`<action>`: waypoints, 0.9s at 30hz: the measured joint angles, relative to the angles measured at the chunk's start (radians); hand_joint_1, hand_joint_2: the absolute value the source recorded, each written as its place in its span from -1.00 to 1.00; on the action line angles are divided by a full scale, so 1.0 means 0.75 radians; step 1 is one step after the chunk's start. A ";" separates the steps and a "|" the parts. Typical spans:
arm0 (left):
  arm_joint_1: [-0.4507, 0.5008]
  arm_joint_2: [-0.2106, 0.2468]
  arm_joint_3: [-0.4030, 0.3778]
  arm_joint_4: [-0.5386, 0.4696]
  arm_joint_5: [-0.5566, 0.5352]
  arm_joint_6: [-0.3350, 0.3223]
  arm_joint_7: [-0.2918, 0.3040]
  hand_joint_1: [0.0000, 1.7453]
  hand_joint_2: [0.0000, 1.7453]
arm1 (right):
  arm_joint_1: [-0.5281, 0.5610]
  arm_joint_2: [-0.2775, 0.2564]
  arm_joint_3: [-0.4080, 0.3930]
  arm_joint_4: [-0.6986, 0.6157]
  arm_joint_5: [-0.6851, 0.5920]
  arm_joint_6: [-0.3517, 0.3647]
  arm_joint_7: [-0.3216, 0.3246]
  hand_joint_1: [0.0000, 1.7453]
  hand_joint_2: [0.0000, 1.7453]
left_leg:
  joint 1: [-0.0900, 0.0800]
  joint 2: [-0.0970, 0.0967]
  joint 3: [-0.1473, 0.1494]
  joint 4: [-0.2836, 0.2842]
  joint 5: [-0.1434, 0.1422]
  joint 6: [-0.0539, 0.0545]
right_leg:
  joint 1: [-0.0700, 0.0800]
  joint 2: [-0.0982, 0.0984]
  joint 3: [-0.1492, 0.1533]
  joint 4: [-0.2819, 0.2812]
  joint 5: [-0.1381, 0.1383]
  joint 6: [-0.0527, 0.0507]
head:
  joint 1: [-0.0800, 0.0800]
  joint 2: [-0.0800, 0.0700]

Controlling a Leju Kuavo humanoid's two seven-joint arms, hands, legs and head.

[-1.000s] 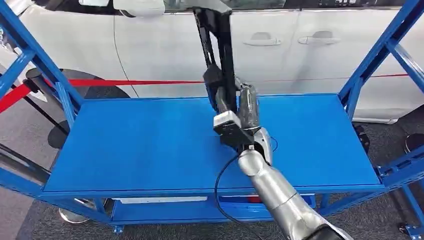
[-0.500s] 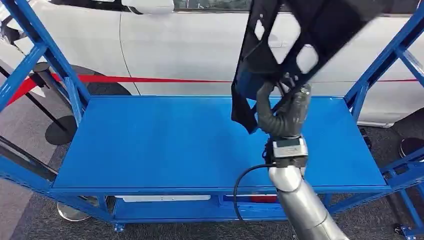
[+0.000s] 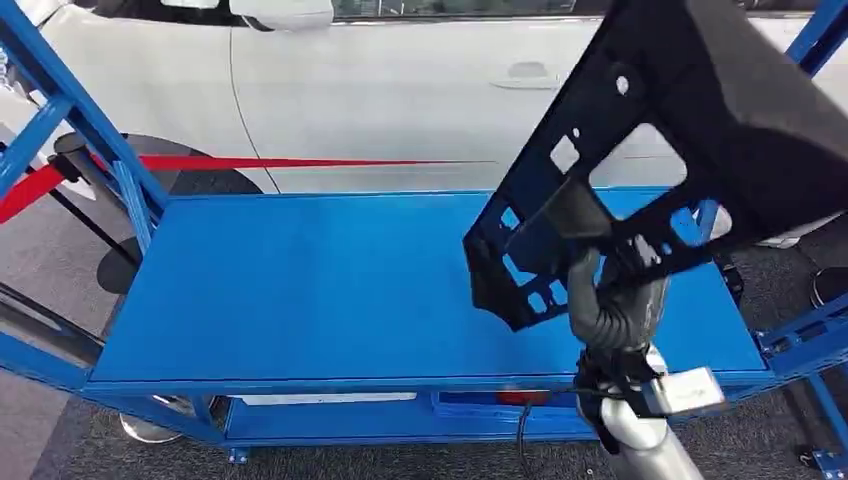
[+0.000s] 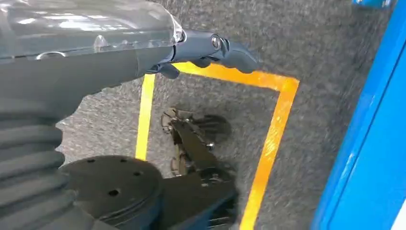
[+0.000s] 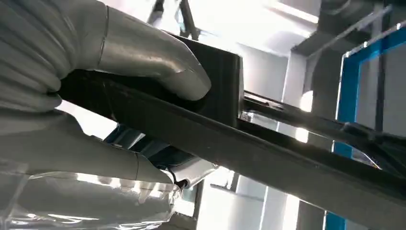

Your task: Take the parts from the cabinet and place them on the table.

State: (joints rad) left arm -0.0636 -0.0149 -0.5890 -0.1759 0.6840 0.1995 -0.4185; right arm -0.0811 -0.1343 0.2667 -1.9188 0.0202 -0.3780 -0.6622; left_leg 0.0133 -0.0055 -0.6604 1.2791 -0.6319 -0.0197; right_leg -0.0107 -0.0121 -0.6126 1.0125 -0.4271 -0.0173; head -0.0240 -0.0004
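1. Black plastic part (image 3: 690,150) was held aloft above the right end of the blue shelf (image 3: 320,290), tilted, with its perforated frame facing the camera.
2. The right hand (image 3: 610,300) was clamped on the part's lower bar; the part extended up and to the right from it.
3. In the right wrist view, the thumb (image 5: 158,62) was pressed against the part's edge.
4. The left hand (image 4: 210,50) was hung over grey carpet (image 4: 311,43), holding nothing, its fingers extended.

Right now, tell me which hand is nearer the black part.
Right. The right hand grips the black part; the left hand hangs low over the floor.
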 joint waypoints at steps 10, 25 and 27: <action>0.000 0.002 -0.030 0.003 -0.002 0.035 0.036 -1.00 1.00 | 0.293 0.001 -0.027 -0.137 0.059 0.064 -0.040 1.00 1.00 | -0.018 -0.002 0.211 -0.359 0.165 0.044 | 0.001 0.003 -0.028 0.015 0.043 0.050 | 0.001 0.000; 0.002 0.001 -0.031 0.005 0.042 0.082 0.084 -1.00 1.00 | 0.470 0.025 -0.132 -0.242 0.081 0.219 -0.040 1.00 1.00 | -0.015 0.093 0.065 -0.344 0.307 0.031 | 0.010 -0.038 0.163 -0.007 -0.132 0.036 | -0.002 0.000; 0.004 0.003 -0.031 0.006 0.043 0.087 0.085 -1.00 1.00 | 0.476 0.037 -0.143 -0.247 0.078 0.224 -0.040 1.00 1.00 | -0.009 0.073 0.049 -0.322 0.275 0.009 | 0.001 -0.025 0.138 -0.016 -0.099 0.009 | -0.002 0.000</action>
State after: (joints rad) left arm -0.0608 -0.0126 -0.6119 -0.1713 0.7160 0.2647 -0.3544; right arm 0.2761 -0.1068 0.1591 -2.1038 0.0790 -0.2102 -0.6924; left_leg 0.0063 0.0492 -0.6236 1.0380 -0.4254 -0.0132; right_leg -0.0101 -0.0309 -0.5090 1.0004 -0.5013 -0.0108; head -0.0256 -0.0004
